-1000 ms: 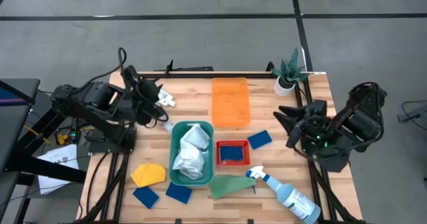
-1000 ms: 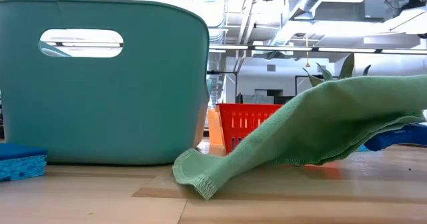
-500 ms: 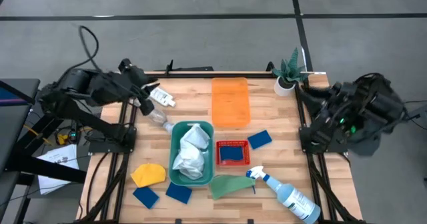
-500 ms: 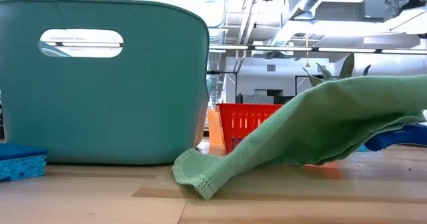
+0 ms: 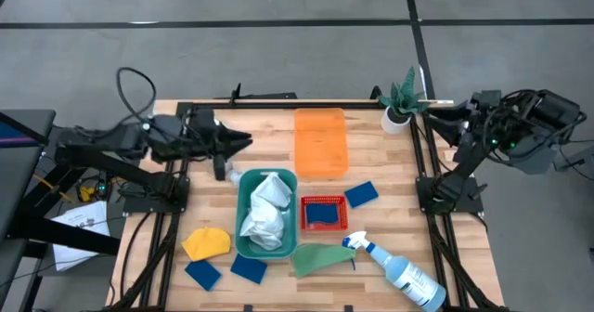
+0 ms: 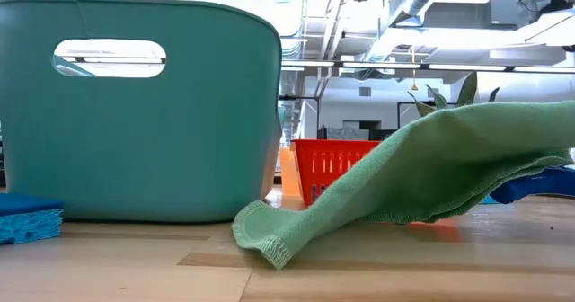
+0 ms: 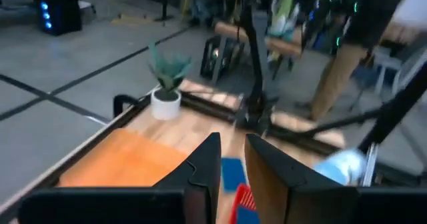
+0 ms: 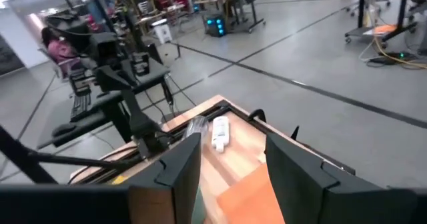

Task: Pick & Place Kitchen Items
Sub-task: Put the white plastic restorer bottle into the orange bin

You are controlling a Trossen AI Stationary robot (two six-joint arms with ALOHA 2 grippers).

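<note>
White bottle (image 8: pixel 220 132): small, laid on its side on the wooden table (image 5: pixel 269 117) at the far left, just beside the left gripper (image 5: pixel 243 141).
White cloth (image 5: pixel 266 210): crumpled, held in the teal bin (image 5: pixel 243 189).
Green cloth (image 6: pixel 422 172): soft, hemmed, draped in front of the red basket (image 5: pixel 322 202).
Spray bottle (image 5: pixel 394 267): clear, blue trigger, laid at the near right.
Left gripper: extended level over the table; fingers (image 7: pixel 207 167) set narrowly apart, nothing held.
Right gripper (image 5: pixel 432 113): raised at the far right edge near the plant (image 5: pixel 401 100); fingers (image 8: pixel 180 167) parted, nothing between them.

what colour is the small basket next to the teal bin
Red basket, clearest in the high view.
</note>
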